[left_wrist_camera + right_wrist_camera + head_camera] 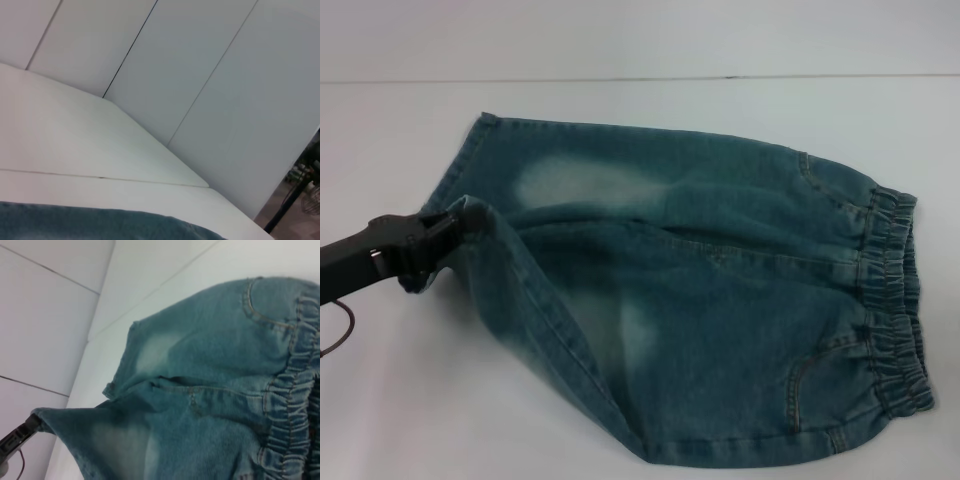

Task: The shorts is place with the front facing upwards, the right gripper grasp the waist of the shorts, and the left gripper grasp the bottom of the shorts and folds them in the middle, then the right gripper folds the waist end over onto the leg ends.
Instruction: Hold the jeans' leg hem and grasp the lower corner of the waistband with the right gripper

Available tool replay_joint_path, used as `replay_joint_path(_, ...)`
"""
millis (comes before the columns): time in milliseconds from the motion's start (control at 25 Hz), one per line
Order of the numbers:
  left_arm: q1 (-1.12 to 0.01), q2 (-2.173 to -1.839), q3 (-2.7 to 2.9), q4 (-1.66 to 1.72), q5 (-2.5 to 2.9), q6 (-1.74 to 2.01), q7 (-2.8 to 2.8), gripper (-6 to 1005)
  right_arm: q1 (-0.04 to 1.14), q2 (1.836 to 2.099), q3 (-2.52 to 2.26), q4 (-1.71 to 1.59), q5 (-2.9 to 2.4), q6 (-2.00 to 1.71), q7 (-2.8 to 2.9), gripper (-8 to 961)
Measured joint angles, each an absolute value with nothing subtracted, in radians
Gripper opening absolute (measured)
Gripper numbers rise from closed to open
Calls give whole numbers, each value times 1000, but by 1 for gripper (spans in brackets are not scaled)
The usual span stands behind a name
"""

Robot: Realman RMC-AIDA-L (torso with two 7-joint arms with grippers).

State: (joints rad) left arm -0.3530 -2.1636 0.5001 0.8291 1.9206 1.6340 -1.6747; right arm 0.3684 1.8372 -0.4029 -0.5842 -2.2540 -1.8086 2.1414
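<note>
left claw [470, 222] | clamped on the shorts' [720, 290] leg hem, raised | right claw: unseen

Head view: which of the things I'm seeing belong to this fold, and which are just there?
Part of the job:
shorts
waist
leg ends
left gripper, holding a leg end

Just there:
white table
wall panels

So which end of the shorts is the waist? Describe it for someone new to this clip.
On the white table the denim shorts lie spread out. The waist is their edge farthest from the left gripper: a gathered, ruffled elastic band, unlike the flat leg hems.
</note>
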Motion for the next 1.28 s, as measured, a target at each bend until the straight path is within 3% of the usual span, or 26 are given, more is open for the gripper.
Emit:
replay_joint_path(240,-340,-2160,494,835,1976,1615,-1683,27,407,1837,-405,-580,-2332,-1807,2199,673)
replay_joint_path(440,-326,-2156,487,851,2030,1616,-1692,28,427,1844,-430,-580,-2345,-1814,2237,774)
replay_joint_path(1280,-329,-2154,484,859,2041,1597,-1698,27,442,1860,-491,-579,-2427,-1749,2279,771)
